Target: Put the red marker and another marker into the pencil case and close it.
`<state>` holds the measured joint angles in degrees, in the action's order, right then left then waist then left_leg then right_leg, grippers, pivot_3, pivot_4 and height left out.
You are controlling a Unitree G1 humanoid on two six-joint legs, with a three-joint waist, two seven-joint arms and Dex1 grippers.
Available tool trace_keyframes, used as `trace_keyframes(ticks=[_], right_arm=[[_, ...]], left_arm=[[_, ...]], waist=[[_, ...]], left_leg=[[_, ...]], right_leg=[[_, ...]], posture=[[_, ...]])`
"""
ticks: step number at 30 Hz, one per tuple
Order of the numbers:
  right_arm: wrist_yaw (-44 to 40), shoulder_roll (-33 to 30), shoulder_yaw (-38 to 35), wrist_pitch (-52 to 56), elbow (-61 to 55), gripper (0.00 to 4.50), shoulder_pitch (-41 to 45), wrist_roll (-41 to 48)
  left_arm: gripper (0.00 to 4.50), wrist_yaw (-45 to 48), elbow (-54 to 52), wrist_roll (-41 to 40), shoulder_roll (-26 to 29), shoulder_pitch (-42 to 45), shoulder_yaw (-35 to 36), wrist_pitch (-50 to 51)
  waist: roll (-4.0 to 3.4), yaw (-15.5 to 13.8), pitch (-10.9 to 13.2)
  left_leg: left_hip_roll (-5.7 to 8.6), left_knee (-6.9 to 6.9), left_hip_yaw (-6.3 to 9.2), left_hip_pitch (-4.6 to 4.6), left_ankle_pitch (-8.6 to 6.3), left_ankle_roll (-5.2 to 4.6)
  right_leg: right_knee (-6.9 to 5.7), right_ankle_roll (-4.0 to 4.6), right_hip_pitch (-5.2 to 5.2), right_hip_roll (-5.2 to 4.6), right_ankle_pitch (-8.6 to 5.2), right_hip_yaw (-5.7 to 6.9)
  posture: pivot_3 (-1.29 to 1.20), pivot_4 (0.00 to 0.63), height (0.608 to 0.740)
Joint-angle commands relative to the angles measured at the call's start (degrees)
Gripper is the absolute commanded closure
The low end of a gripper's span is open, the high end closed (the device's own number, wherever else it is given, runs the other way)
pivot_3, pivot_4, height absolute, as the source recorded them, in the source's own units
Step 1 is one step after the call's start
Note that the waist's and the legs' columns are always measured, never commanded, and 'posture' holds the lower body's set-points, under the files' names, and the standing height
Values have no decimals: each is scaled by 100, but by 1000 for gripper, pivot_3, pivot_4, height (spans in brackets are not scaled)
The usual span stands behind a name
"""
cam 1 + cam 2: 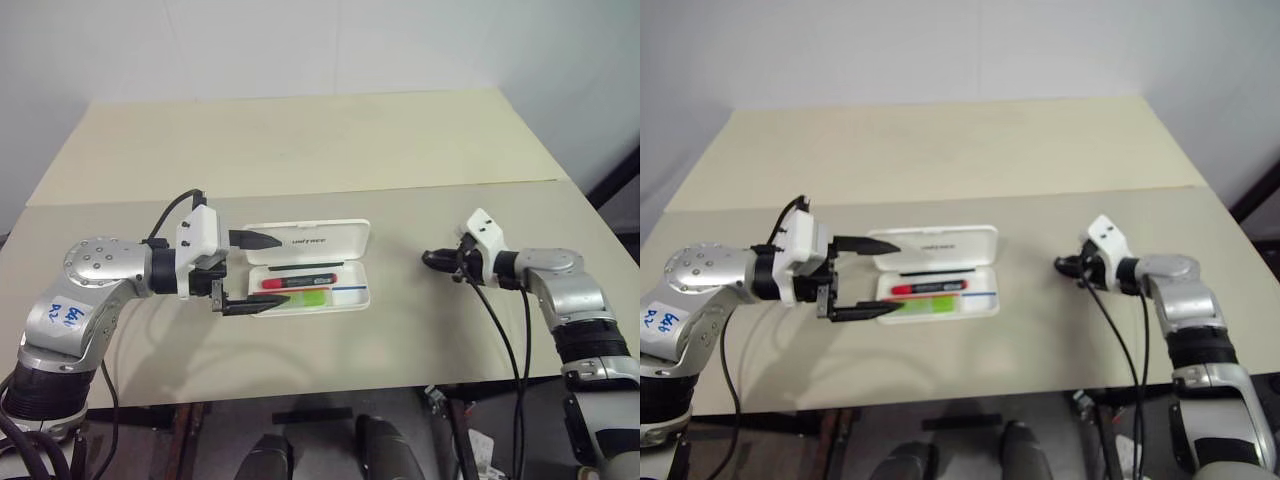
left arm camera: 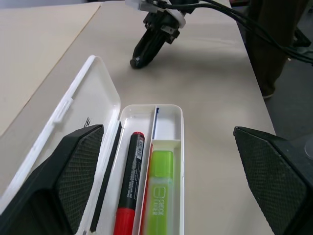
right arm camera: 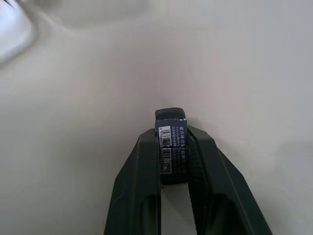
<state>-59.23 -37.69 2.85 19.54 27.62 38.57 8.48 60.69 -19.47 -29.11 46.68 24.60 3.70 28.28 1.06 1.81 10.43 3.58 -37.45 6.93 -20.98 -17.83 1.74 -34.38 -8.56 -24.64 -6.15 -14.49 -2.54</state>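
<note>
Left eye view: pencil case (image 1: pixel 345 241) open mid-table, red marker (image 1: pixel 299 282) and green marker (image 1: pixel 300 298) inside. Left gripper (image 1: pixel 250 272) spread wide at its 9 o'clock; right gripper (image 3: pixel 172 142) at 3 o'clock, clamped on a small dark barcoded object (image 3: pixel 171 133).

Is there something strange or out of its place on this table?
Yes. The right claw is shut on a small dark object with a barcode label, apart from the pencil case, which already holds the red marker and the green marker.

The beige table (image 1: pixel 300 150) carries the open white pencil case (image 1: pixel 345 240), lying near the middle of its front half, lid folded toward the far edge.
</note>
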Motion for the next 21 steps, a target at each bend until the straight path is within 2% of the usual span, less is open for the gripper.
trace_keyframes(ticks=[1,14,21], right_arm=[[-247,15,-61,-60,-541,4106,146,219],[-1078,-115,-59,899,-3179,4106,-557,1507],[-1175,-161,85,911,-3443,4106,-707,1603]], left_arm=[[0,-72,-137,-51,62,-70,244,-97],[0,183,41,32,222,-266,230,-356],[0,271,212,195,101,-289,-1,-656]], waist=[[-1,-18,0],[-1,-39,1],[-1,-38,0]], left_leg=[[0,0,1,-1,0,0],[-1,21,9,-17,-3,-3],[0,13,7,-13,-4,-5]], right_leg=[[-4,0,0,0,0,0],[32,0,-4,-4,0,8],[31,0,-2,-4,0,7]], posture=[[0,150,740],[0,150,740],[0,150,740]])
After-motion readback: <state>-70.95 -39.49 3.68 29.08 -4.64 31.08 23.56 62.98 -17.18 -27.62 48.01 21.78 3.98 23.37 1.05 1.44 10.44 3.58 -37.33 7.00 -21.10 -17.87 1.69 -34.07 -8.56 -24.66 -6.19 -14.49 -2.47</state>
